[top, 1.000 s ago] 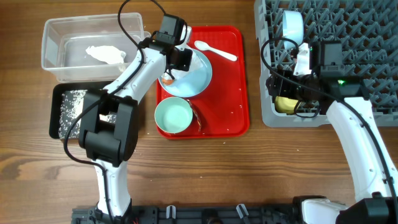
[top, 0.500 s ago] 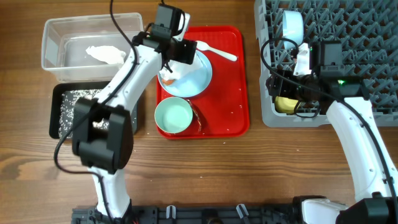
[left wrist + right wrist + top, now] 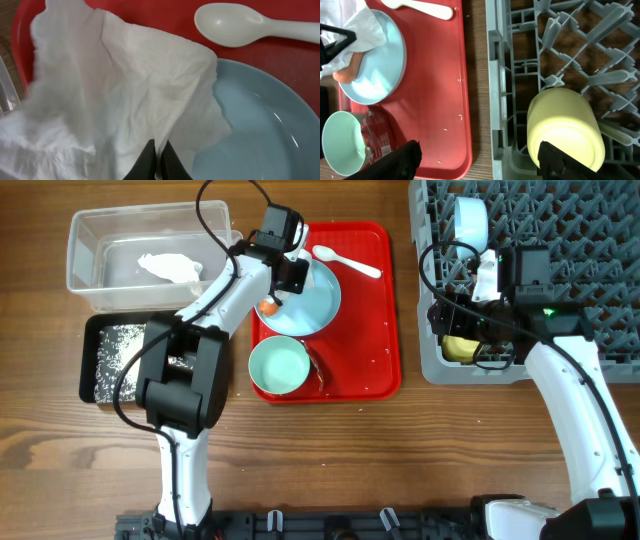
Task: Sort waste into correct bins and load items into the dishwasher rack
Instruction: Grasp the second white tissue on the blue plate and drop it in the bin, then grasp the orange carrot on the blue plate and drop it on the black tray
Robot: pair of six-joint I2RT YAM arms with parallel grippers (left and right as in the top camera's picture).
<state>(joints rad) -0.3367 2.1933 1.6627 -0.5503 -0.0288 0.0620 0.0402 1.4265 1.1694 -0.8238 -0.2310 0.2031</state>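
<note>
Partway. Done: one napkin (image 3: 170,268) is in the clear tub (image 3: 85,240) at the bench's far-left corner, and rice is in the black tray (image 3: 92,380). The yellow cup (image 3: 565,130) and pale blue bowl (image 3: 470,220) are in the dishwasher rack (image 3: 560,240) at the far-right corner.

Left to do: plate (image 3: 260,130), spoon (image 3: 235,25), mint-green bowl (image 3: 279,367) and carrot piece (image 3: 268,305), all on the red tray (image 3: 370,330).

The left end effector (image 3: 156,150) is pinched narrow on a second napkin (image 3: 125,90) over the plate. The right end effector (image 3: 477,162) is spread wide and empty by the cup.

The wrapper blends into the tray, so I can't confirm it. The carrot is partly under the napkin.

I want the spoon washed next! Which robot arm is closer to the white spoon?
Left. The left end effector pinches a napkin over the blue plate, just beside the white spoon. The right end effector is at the dishwasher rack, near the yellow cup.
</note>
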